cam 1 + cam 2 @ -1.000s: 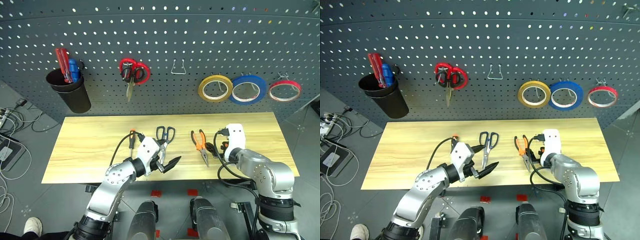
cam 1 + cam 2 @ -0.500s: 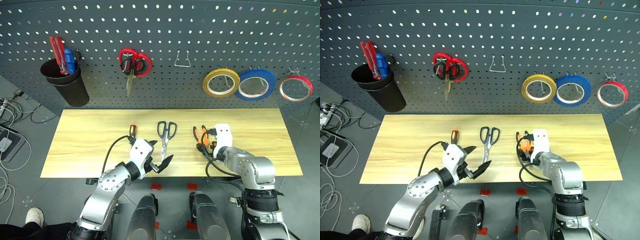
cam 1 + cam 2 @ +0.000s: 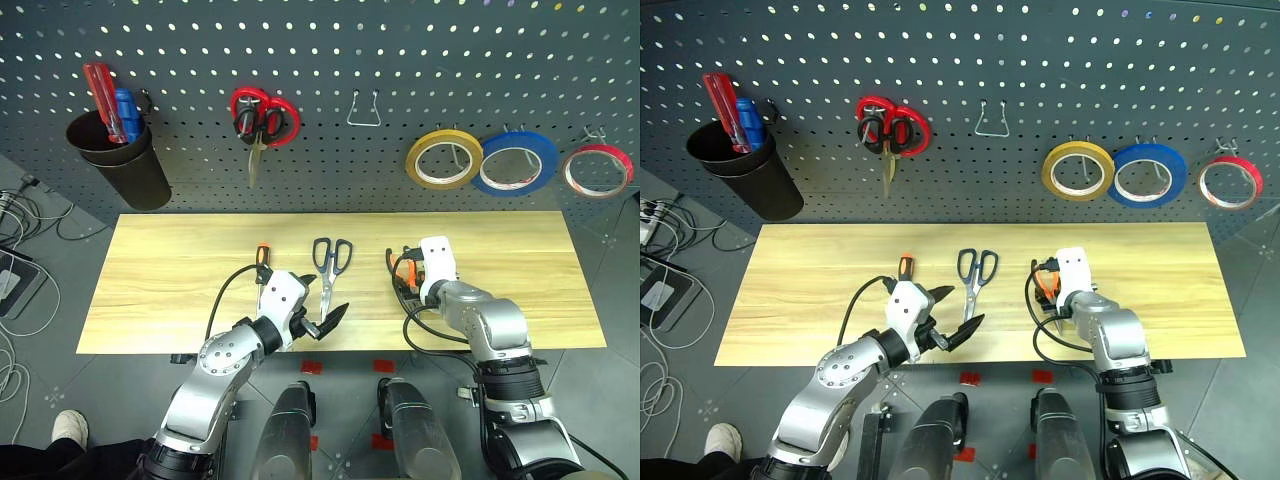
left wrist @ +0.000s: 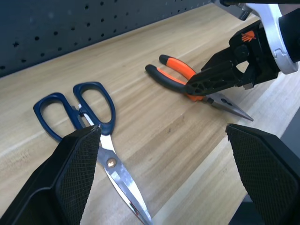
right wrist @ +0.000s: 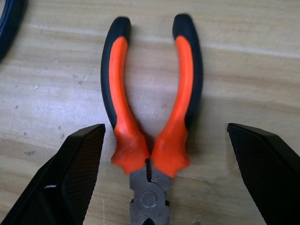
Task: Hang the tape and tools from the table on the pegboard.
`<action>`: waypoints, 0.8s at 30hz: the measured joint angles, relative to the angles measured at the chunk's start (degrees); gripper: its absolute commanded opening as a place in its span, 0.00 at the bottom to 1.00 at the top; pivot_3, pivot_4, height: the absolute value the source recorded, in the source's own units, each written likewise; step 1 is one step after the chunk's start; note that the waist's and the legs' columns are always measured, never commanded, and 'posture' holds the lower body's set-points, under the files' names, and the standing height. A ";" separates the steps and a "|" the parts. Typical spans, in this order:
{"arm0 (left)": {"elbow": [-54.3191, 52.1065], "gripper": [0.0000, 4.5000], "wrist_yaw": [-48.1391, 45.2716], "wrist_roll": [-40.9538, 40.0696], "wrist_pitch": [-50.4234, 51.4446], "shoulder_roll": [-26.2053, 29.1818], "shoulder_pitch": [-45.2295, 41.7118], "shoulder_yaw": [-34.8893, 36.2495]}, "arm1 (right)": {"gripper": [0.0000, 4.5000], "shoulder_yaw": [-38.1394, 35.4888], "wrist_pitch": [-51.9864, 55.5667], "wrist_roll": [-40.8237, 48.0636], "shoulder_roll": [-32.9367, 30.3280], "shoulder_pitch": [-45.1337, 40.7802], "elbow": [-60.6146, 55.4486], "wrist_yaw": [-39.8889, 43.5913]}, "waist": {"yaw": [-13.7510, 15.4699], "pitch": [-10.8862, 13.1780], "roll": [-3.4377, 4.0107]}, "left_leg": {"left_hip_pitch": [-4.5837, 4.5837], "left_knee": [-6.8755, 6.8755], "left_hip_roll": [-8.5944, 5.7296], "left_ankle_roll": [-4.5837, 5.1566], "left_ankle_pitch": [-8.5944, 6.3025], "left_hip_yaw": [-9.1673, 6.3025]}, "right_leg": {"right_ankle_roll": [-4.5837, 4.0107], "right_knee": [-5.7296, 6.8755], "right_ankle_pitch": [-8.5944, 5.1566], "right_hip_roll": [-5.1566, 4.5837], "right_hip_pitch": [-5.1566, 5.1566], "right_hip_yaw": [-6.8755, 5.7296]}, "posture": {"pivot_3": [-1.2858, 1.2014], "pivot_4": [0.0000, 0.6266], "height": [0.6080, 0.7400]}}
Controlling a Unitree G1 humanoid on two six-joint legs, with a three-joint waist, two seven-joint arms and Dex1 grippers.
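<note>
On the pegboard [image 3: 320,70] I see a black cup [image 3: 115,165] holding red and blue screwdrivers [image 3: 108,100], left of the red tape [image 3: 597,169]. Below it on the desk [image 3: 160,280] lie pliers [image 5: 150,117], scissors [image 3: 328,265] and a screwdriver [image 3: 262,262]. My right gripper [image 5: 164,187] is released over the pliers; my left gripper [image 4: 159,187] is released near the scissors.

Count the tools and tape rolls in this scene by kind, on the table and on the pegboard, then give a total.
Scissors: 2 (blue, red)
Screwdrivers: 3 (orange-black, red, blue)
Pliers: 1
Tape rolls: 3 (yellow, blue, red)
Total: 9
</note>
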 measured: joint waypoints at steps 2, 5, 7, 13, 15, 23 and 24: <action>-0.25 1.00 0.20 0.00 0.38 0.00 0.27 0.38 | 0.99 0.13 -0.40 -0.02 0.15 -0.98 0.40 0.17 | 0.06 0.05 0.00 | 0.00 -0.02 0.00 0.00 0.00 -0.01 | 0.00 0.00 0.00 0.00 -0.01 0.00 | 0.57 0.69 1.00; -1.38 1.00 0.35 -0.01 1.12 -0.08 1.40 0.48 | 0.99 0.65 -0.99 -0.17 0.43 -1.70 0.84 0.79 | 0.09 0.08 0.00 | -0.01 -0.05 0.00 0.00 0.00 0.00 | 0.00 -0.04 0.00 0.00 -0.01 0.00 | 0.57 0.69 1.00; -2.16 1.00 0.58 -0.01 1.28 -0.24 1.64 0.31 | 0.99 1.09 -1.54 -0.53 0.43 -1.94 1.89 1.12 | 0.15 0.17 0.00 | -0.01 -0.05 0.01 0.00 0.00 -0.01 | 0.00 -0.04 0.00 0.00 -0.02 0.00 | 0.57 0.69 1.00; -2.60 1.00 1.36 -0.01 2.04 -0.78 1.64 0.09 | 0.86 1.32 -2.69 -1.60 -0.09 -3.44 4.01 2.10 | 0.26 0.36 0.00 | -0.01 -0.07 0.00 -0.01 0.00 0.00 | 0.00 -0.04 0.00 -0.01 -0.03 0.00 | 0.57 0.69 1.00; -2.60 1.00 1.36 -0.01 2.12 -0.79 1.60 0.10 | 0.71 1.27 -2.95 -2.12 -0.50 -3.58 4.33 2.44 | 0.29 0.45 -0.01 | -0.02 -0.07 0.01 -0.01 0.00 0.00 | 0.00 -0.04 0.00 -0.01 -0.04 0.00 | 0.57 0.68 1.00; -2.39 1.00 1.34 -0.01 2.12 -1.10 0.61 0.12 | 0.67 1.27 -3.51 -2.55 -1.08 -3.58 4.49 3.41 | 0.37 0.53 -0.01 | -0.03 -0.07 0.02 -0.01 0.00 0.00 | 0.00 -0.05 0.00 -0.02 -0.04 0.00 | 0.57 0.67 1.00; -2.33 1.00 1.34 -0.01 2.12 -1.17 0.34 0.12 | 0.67 1.28 -3.73 -2.65 -1.22 -3.58 4.50 3.45 | 0.39 0.54 -0.02 | -0.04 -0.07 0.02 -0.01 0.00 -0.01 | 0.00 -0.05 0.00 -0.02 -0.05 0.00 | 0.57 0.67 1.00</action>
